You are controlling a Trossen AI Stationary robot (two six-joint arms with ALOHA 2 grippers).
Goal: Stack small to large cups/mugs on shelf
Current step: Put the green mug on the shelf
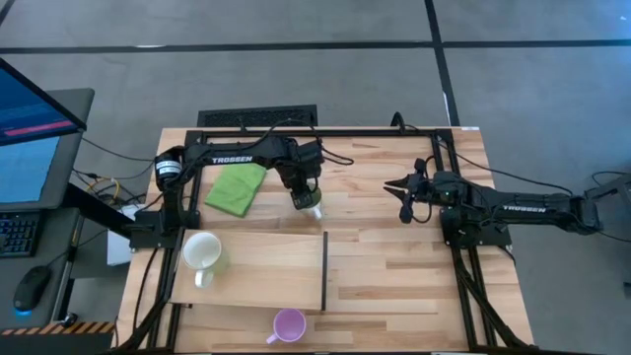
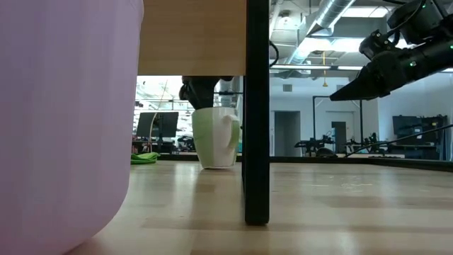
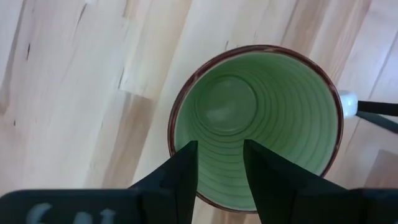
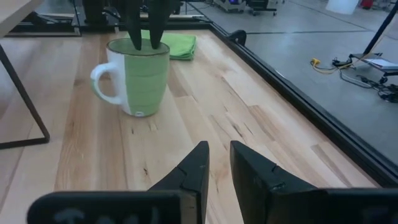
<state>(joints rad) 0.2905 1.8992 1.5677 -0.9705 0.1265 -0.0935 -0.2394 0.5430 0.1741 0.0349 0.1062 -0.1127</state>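
Note:
The green mug (image 1: 310, 205) stands upright on the tabletop just beyond the shelf (image 1: 258, 271). The shelf is a pale board with a dark strip (image 1: 324, 271) along its right edge. My left gripper (image 3: 219, 149) hangs over the mug's mouth, open. Both fingertips point down inside the rim on one side, as the right wrist view shows (image 4: 144, 38). The white mug (image 1: 202, 253) stands on the shelf's left end. The purple mug (image 1: 289, 324) stands on the table near the front edge. My right gripper (image 1: 403, 196) hovers open and empty at the table's right. My left gripper has both fingers (image 3: 184, 168) reaching down from above past the green mug's rim (image 3: 186, 88), side by side over the opening. I cannot tell whether they touch the wall. The mug stands on its base on the table (image 2: 216, 164).
A folded green cloth (image 1: 237, 188) lies at the far left of the table. In the low view the shelf board (image 2: 191, 32) sits raised on a dark leg (image 2: 255, 113). Bare tabletop lies between the shelf and the right arm's base (image 1: 473, 232).

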